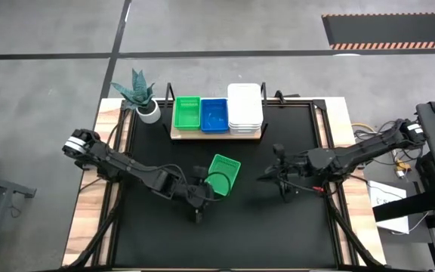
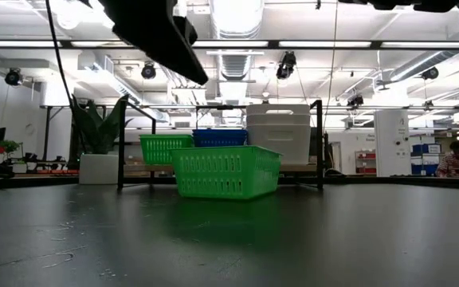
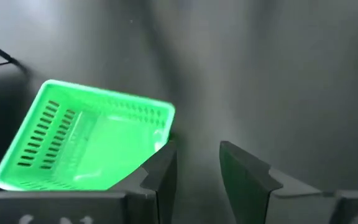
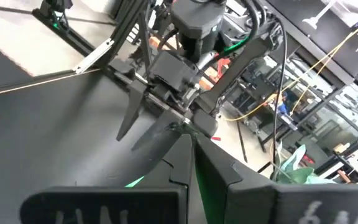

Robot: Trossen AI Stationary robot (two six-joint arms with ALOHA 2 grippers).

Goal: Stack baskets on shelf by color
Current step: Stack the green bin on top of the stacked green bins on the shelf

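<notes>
Because one green basket (image 1: 223, 174) sits alone and askew on the black table (image 1: 293, 234), well short of the shelf (image 1: 216, 134), I have my left gripper (image 1: 202, 189) just beside its near corner — fingers spread, with bare tabletop showing in the gap between them and nothing held. In my left wrist view the basket (image 3: 86, 146) lies off to one side of my left finger (image 3: 157, 177), so I judge I am lined up beside it, not yet over its rim; taking it would call for a shift toward the wall first.

On the shelf the sorting reads plainly: a green stack (image 1: 186, 113) at the end nearest the plant pot (image 1: 149, 112), a blue stack (image 1: 214, 115) in the middle, and a white stack (image 1: 245, 107) at the far end — the white pile visibly tallest from table height. The stray basket matches the green end, which I take to be where it belongs.

My right gripper (image 1: 276, 175) waits over open table on its own side, well apart from the basket, fingers pressed together and empty — kept clear, I would guess, so the left arm has room to lift toward the shelf.
</notes>
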